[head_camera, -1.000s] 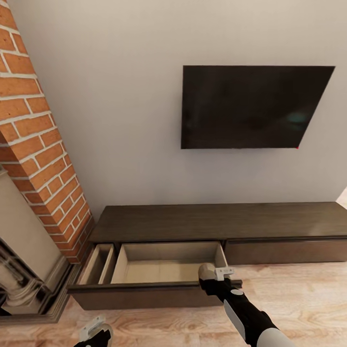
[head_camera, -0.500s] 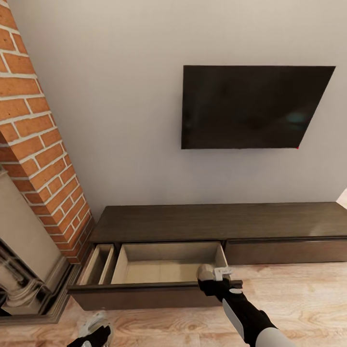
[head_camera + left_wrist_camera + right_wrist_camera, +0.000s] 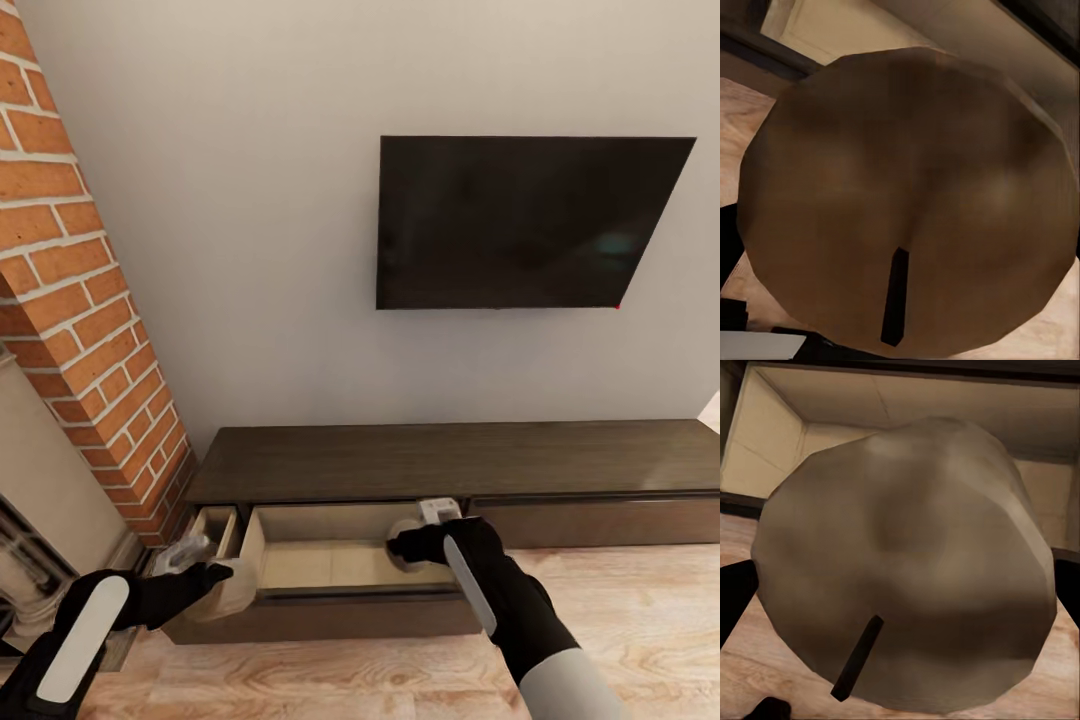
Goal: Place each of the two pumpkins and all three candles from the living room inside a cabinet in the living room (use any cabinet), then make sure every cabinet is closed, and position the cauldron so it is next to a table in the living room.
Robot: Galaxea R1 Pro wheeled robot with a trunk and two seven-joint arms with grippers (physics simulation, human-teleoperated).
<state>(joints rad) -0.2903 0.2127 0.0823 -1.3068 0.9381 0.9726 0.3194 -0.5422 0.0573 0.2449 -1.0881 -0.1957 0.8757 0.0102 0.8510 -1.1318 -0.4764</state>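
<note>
The low dark-brown cabinet [image 3: 440, 460] runs along the wall, and its left drawer [image 3: 320, 565] is pulled out, showing a bare beige inside. My right gripper [image 3: 408, 546] is shut on a beige candle [image 3: 405, 527] over the drawer's right end. In the right wrist view this candle [image 3: 907, 562] sits wick-up in front of the drawer's inside [image 3: 817, 405]. At the drawer's left front corner my left gripper [image 3: 215, 580] is shut on a second candle [image 3: 232, 592]. The left wrist view has that candle [image 3: 907, 195] close up with its dark wick.
A black TV [image 3: 530, 220] hangs on the wall above the cabinet. A brick chimney [image 3: 70, 300] and beige fireplace surround [image 3: 40, 500] stand at the left, close to the drawer's end. Light wood-plank floor [image 3: 620, 600] lies in front.
The left arm has come up from the lower edge and forward to the drawer's left front corner with its candle. The right gripper has moved forward and left over the drawer.
</note>
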